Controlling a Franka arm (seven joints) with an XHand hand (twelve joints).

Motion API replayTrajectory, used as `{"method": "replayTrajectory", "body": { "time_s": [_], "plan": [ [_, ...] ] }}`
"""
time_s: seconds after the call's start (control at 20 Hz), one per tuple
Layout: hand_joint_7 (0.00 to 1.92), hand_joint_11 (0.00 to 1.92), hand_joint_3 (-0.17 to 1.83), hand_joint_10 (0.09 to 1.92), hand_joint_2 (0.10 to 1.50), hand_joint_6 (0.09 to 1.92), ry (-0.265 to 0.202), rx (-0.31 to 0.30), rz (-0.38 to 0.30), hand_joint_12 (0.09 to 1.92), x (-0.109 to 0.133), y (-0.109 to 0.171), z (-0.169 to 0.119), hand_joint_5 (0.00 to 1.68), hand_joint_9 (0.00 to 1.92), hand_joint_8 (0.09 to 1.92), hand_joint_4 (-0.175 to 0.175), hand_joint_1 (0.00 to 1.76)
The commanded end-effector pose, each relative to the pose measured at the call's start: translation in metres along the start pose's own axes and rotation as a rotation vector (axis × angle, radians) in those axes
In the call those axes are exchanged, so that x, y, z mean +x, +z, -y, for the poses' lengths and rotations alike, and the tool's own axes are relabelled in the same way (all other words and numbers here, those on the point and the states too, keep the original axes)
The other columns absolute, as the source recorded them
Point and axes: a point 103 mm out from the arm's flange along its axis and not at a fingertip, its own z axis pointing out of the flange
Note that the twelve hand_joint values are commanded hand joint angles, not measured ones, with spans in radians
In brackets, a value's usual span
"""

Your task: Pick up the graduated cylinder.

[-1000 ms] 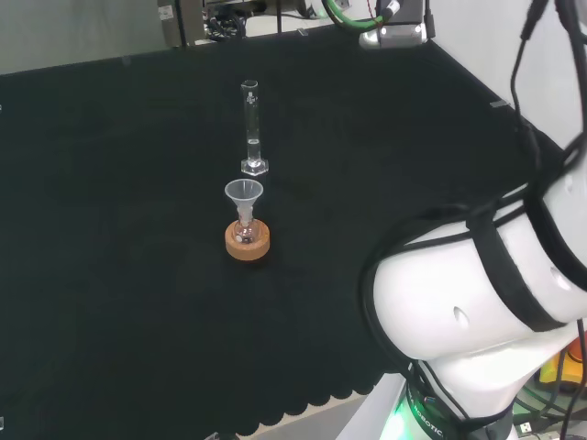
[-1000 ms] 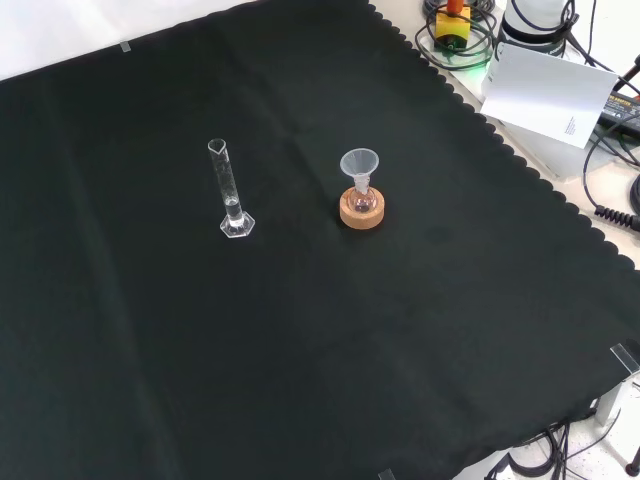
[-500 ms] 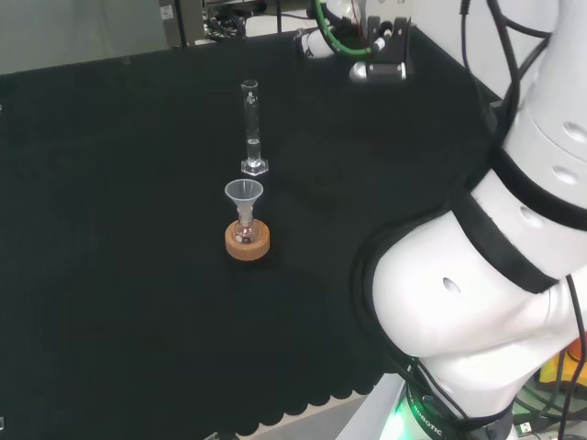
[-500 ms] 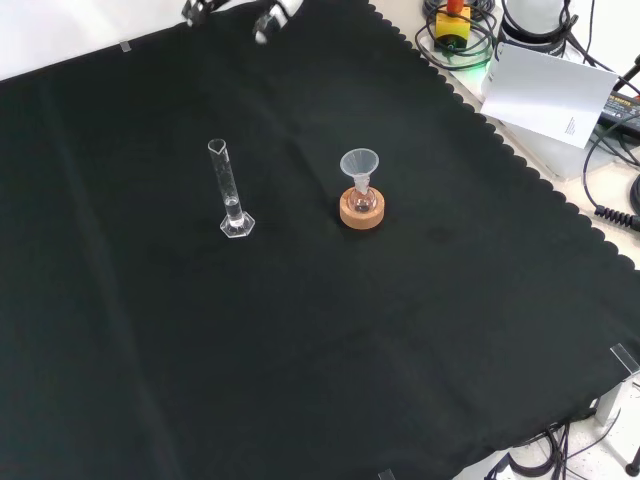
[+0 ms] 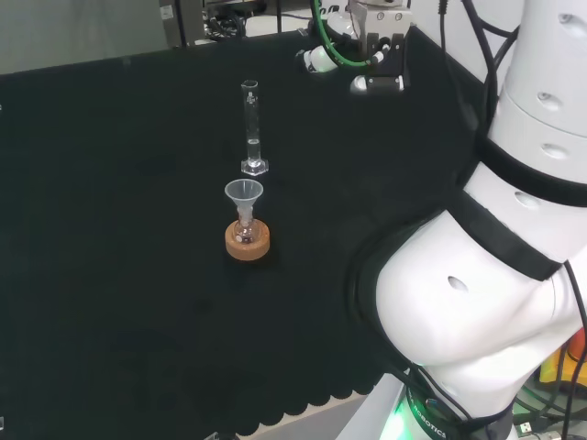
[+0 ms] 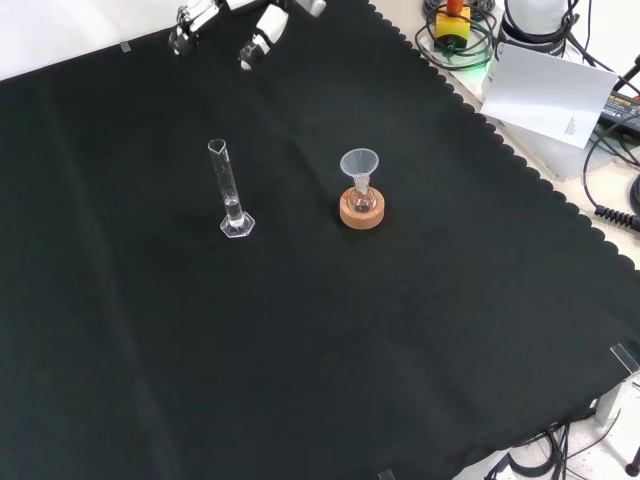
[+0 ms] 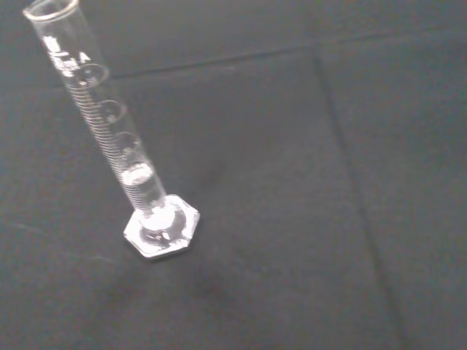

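Note:
The graduated cylinder (image 5: 250, 128) is a tall, thin clear tube on a hexagonal foot, standing upright on the black cloth (image 5: 110, 275). In the front view the cylinder (image 6: 231, 190) stands left of centre. The wrist view has the cylinder (image 7: 109, 138) close, with its scale marks visible. My hand (image 5: 367, 57) hovers to the right of the cylinder and well apart from it in the head view. At the front view's top edge the hand (image 6: 255, 35) reaches in with its fingers (image 6: 185, 28) spread and straight. It holds nothing.
A clear funnel (image 5: 244, 194) sits in a small flask on a cork ring (image 5: 248, 244), just in front of the cylinder in the head view. A white sheet (image 6: 550, 90) and cables lie beyond the cloth's scalloped edge. My arm's white links (image 5: 495, 275) stand at the right.
The arm has swung over the bench, and the hand has come in from the front view's top edge, closer to the cylinder. The glassware has not moved.

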Motion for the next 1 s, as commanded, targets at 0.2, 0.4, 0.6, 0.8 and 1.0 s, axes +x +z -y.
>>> {"method": "replayTrajectory", "body": {
  "time_s": [0.2, 0.4, 0.6, 0.8, 1.0],
  "plan": [
    [0.18, 0.19, 0.15, 0.68, 1.07, 0.09, -0.162, 0.008, -0.263, 1.37, -0.001, 0.1, -0.049, 0.27, 0.36, 0.64, -0.046, 0.47],
    [0.25, 0.23, 0.15, 0.67, 1.01, 0.09, -0.231, 0.001, -0.346, 1.36, 0.005, 0.115, -0.051, 0.31, 0.45, 0.67, -0.056, 0.58],
    [0.26, 0.25, 0.14, 0.65, 0.96, 0.09, -0.268, -0.011, -0.399, 1.35, 0.011, 0.127, -0.055, 0.32, 0.47, 0.67, -0.059, 0.67],
    [0.28, 0.28, 0.15, 0.63, 0.92, 0.09, -0.294, -0.025, -0.45, 1.34, 0.015, 0.135, -0.061, 0.33, 0.49, 0.67, -0.062, 0.75],
    [0.31, 0.29, 0.21, 0.6, 0.87, 0.09, -0.296, -0.037, -0.518, 1.33, 0.02, 0.142, -0.068, 0.36, 0.52, 0.66, -0.064, 0.83]
  ]
}}
